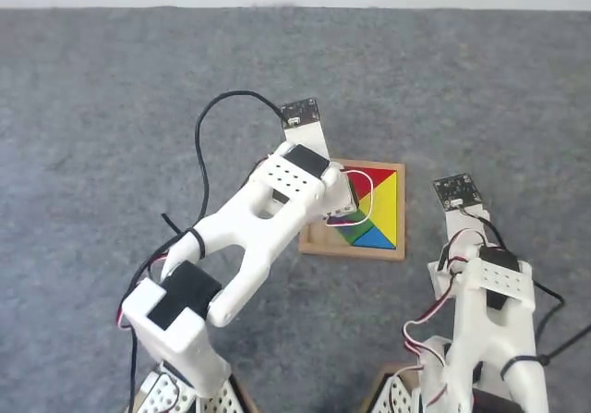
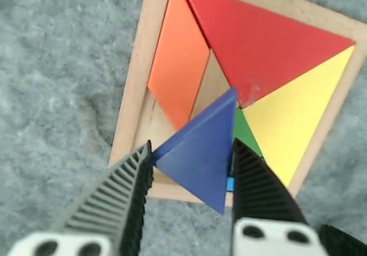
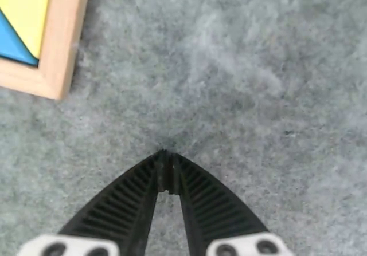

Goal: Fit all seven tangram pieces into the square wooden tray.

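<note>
Tray (image 2: 133,98) looks mostly filled; left claw (image 2: 191,147) grips blue triangle (image 2: 200,156) above bare gap, not yet seated. Right claw (image 3: 163,157) closed, empty.

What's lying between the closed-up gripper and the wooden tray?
Nothing but bare grey mat. The right wrist view shows it stretching from the shut right gripper to the tray corner, with no piece on it.
</note>
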`<state>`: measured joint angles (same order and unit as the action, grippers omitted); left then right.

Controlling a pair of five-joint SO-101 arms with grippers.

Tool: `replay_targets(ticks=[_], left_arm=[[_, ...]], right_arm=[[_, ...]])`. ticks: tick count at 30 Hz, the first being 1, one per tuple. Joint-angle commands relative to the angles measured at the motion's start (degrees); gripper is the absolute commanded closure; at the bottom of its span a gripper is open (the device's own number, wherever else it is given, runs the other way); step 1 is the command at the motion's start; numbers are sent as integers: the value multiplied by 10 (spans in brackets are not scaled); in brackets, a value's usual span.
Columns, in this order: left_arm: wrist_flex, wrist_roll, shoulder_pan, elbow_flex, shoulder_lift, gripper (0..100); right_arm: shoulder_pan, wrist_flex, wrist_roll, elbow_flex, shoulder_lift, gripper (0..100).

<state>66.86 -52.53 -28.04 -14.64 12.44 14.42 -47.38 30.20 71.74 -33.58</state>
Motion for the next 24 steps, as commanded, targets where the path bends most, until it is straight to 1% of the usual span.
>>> replay_targets(ticks=[1, 4, 10, 17, 19, 20, 21, 24], left_arm=[[-10, -6, -4, 7, -40, 819], [-10, -6, -4, 7, -40, 811], [-6, -8, -23, 7, -40, 697], [-9, -6, -25, 8, -46, 694], [-12, -4, -10, 22, -47, 693], [6, 12, 5, 37, -49, 693], [31, 54, 15, 60, -53, 692], [103, 259, 38, 126, -70, 694]], right_arm=[[-6, 7, -7, -3, -20, 991], [-6, 7, -7, -3, -20, 991], [-6, 7, -7, -3, -20, 991], [-6, 7, -7, -3, -20, 991], [-6, 7, -7, -3, -20, 991], [-6, 7, -7, -3, -20, 991], [-6, 7, -7, -3, -20, 991], [-6, 7, -7, -3, -20, 991]])
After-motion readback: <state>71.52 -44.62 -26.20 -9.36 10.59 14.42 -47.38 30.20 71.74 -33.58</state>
